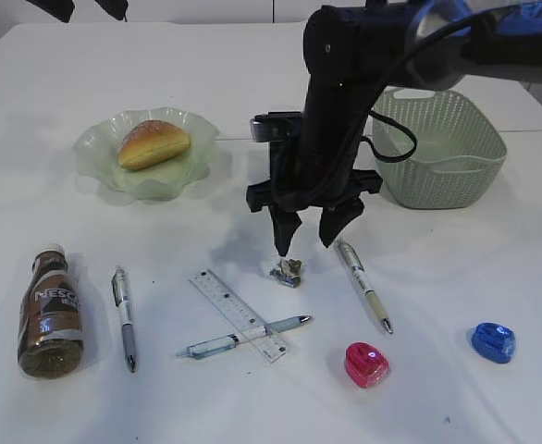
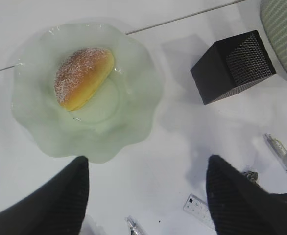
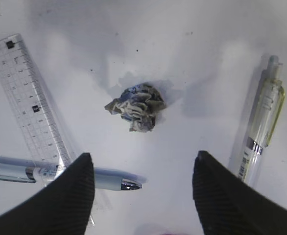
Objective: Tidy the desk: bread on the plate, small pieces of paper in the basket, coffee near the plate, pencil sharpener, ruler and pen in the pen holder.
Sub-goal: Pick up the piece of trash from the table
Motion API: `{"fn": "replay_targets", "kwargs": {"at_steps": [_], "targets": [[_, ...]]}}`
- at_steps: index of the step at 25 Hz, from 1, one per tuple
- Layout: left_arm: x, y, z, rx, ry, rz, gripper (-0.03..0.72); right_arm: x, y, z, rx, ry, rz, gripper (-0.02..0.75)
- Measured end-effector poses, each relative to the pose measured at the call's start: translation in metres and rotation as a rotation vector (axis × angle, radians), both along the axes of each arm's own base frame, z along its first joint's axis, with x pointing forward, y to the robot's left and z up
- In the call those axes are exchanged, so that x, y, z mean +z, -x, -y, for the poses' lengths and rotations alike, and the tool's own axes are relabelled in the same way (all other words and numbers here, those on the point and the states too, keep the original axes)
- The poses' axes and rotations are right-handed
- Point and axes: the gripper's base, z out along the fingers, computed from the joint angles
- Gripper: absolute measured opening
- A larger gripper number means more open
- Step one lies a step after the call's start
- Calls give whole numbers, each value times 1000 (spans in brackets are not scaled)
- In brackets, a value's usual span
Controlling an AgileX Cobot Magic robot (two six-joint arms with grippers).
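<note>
Hovering: right gripper open, empty, over paper ball | left gripper open, empty

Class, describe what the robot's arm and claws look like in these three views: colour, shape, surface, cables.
The right arm is matte black, with a black cable looping beside it. Its claw ends in two tapered black fingers with finely ribbed faces. The left claw has the same broad, black, ribbed fingers. No markings show.

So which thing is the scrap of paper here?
Start at the green basket and follow the black arm down. Below its open right gripper lies a crumpled paper ball, between ruler and pale pen: grey-blue, wrinkled, shapeless.
</note>
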Motion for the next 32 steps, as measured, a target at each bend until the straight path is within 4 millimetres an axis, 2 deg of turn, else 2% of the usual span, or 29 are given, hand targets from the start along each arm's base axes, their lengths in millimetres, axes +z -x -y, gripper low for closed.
{"fn": "replay_targets", "kwargs": {"at_steps": [4, 5, 13, 32], "targets": [[0, 0, 0, 0, 0, 0, 526, -1, 0, 0, 0, 1, -1, 497], [0, 0, 0, 0, 0, 0, 526, -8, -1, -1, -3, -1, -20, 497], [0, 0, 0, 0, 0, 0, 526, -28, -2, -5, -13, -10, -72, 496], [0, 0, 0, 0, 0, 0, 526, -29, -12, -9, -15, -56, 39, 496]]}}
